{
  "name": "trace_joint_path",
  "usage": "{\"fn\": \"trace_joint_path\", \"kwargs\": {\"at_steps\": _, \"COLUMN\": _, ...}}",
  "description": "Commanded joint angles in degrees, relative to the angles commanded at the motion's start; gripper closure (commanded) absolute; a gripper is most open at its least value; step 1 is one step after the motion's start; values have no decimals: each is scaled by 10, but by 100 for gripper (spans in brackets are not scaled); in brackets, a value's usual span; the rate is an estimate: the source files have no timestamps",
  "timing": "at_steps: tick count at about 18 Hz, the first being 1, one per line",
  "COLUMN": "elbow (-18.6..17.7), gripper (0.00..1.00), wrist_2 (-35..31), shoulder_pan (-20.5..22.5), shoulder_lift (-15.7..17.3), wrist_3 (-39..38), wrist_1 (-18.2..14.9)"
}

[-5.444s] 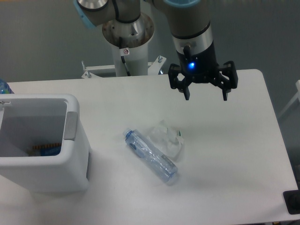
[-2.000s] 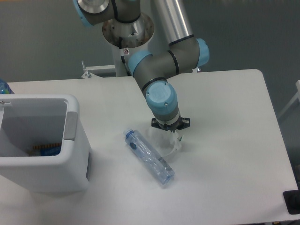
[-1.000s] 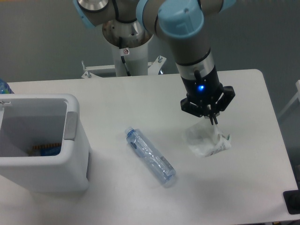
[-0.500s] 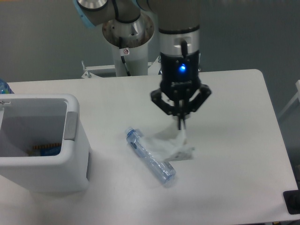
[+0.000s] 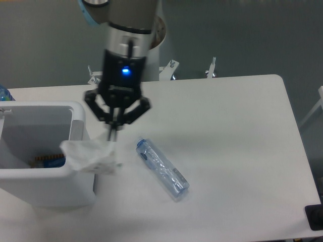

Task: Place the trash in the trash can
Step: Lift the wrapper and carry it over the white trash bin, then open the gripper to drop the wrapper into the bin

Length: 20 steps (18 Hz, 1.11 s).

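My gripper (image 5: 113, 135) is shut on the crumpled clear plastic wrapper (image 5: 90, 155), which hangs below it, in front of the right rim of the white trash can (image 5: 40, 187). The crushed clear water bottle (image 5: 161, 168) with its bluish cap lies on the table to the right of the gripper, cap toward the upper left. Inside the bin some coloured items show at the bottom.
The arm's base column (image 5: 156, 35) and its mounting bracket stand at the table's back edge. A dark object (image 5: 315, 218) sits at the front right corner. A blue-capped item (image 5: 4, 94) peeks in at the far left.
The gripper has carried the wrapper leftward from the table's middle, past the bottle, to the trash can's right rim. The bottle has not moved.
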<state>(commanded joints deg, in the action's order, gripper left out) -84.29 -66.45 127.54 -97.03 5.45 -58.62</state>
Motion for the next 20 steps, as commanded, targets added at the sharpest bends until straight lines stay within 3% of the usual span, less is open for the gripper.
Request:
{"fn": "trace_joint_path", "kwargs": {"at_steps": 6, "elbow": -32, "gripper": 96, "wrist_2": 29, "shoulder_pan": -46, "shoulder_lift": 7, "wrist_3": 0, "wrist_1": -1}}
{"fn": "trace_joint_path", "kwargs": {"at_steps": 11, "elbow": -74, "gripper": 95, "wrist_2": 49, "shoulder_pan": -47, "shoulder_lift": 38, "wrist_3": 8, "wrist_1": 4}}
{"fn": "trace_joint_path", "kwargs": {"at_steps": 14, "elbow": -81, "gripper": 89, "wrist_2": 48, "shoulder_pan": -48, "shoulder_lift": 40, "wrist_3": 9, "wrist_1": 9}}
{"fn": "trace_joint_path", "kwargs": {"at_steps": 15, "elbow": -79, "gripper": 78, "wrist_2": 48, "shoulder_pan": -49, "shoulder_lift": 40, "wrist_3": 12, "wrist_1": 10}}
{"fn": "trace_joint_path", "kwargs": {"at_steps": 17, "elbow": -73, "gripper": 17, "wrist_2": 46, "shoulder_pan": -50, "shoulder_lift": 33, "wrist_3": 53, "wrist_1": 8}}
{"fn": "trace_joint_path", "kwargs": {"at_steps": 18, "elbow": -71, "gripper": 0, "wrist_2": 44, "shoulder_pan": -50, "shoulder_lift": 32, "wrist_3": 61, "wrist_1": 7}}
{"fn": "trace_joint_path", "kwargs": {"at_steps": 20, "elbow": -66, "gripper": 0, "wrist_2": 41, "shoulder_pan": -49, "shoulder_lift": 27, "wrist_3": 58, "wrist_1": 6}}
